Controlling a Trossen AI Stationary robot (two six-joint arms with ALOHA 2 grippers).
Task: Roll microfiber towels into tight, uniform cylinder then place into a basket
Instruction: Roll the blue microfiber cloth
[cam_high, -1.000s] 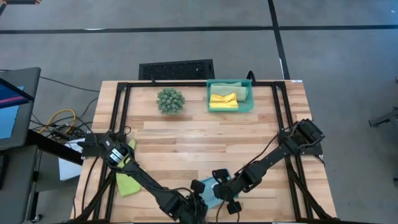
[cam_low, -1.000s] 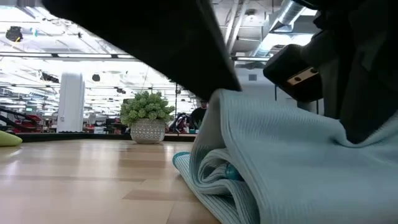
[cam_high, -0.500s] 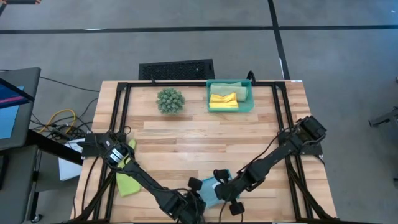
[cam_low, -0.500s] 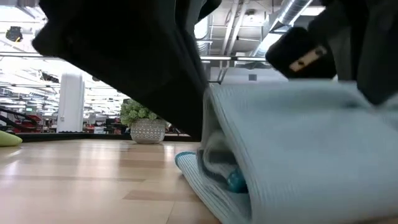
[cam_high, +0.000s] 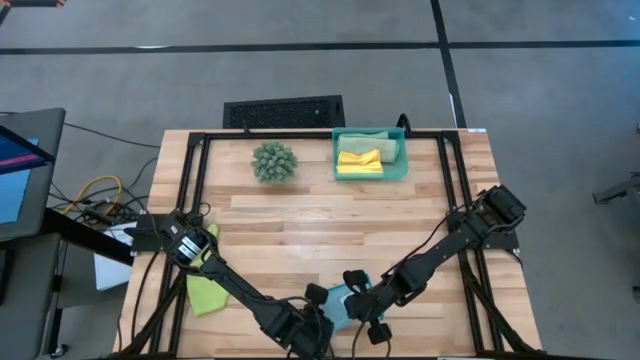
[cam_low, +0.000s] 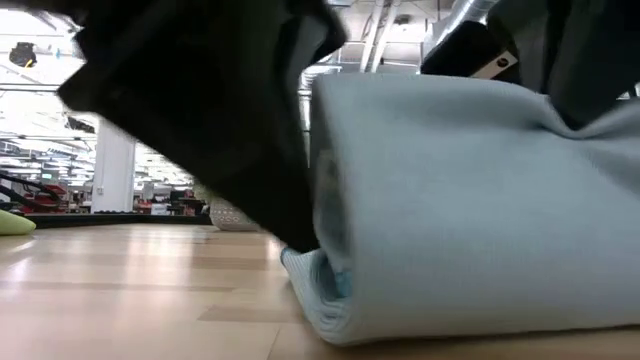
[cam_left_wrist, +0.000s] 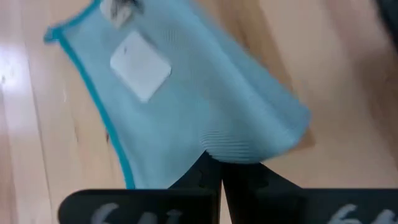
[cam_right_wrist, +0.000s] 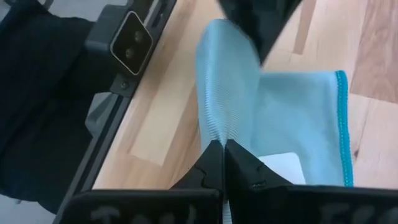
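Note:
The light blue towel (cam_high: 340, 302) lies near the table's near edge, partly folded over itself; it fills the low view (cam_low: 470, 200). My left gripper (cam_high: 322, 312) is shut and empty and my right gripper (cam_high: 354, 304) is shut on it, side by side. The lime green towel (cam_high: 205, 295) lies flat at the near left. The teal basket (cam_high: 400, 165) stands at the far right with the yellow towel (cam_high: 360, 160) and the sage green towel (cam_high: 365, 136) in it. My left gripper has nothing between its two shut fingers, beside the raised fold of the light blue towel (cam_left_wrist: 214, 146). The cloth spreads away from the fingertips, and its white label (cam_left_wrist: 140, 65) faces up. The fold is lifted and the towel's lower part lies on the table. My right gripper pinches a raised fold of the light blue towel (cam_right_wrist: 216, 134) between its two shut fingers. The ridge of cloth runs away from the fingertips. The flat part with the teal hem (cam_right_wrist: 342, 124) lies on the table.
A round spiky green plant ball (cam_high: 273, 160) stands at the far middle, left of the basket. A black slotted grille (cam_high: 283, 110) lies beyond the far edge. Bare wood lies between the plant and the grippers. The black frame rails (cam_high: 195, 190) run along the table's sides.
My right gripper, still shut, has lifted the held fold of the light blue towel higher above the rest of it. In the low view the fold now covers the inner curl and my left gripper hides most of the plant; the towel's bottom layer has stayed on the table.

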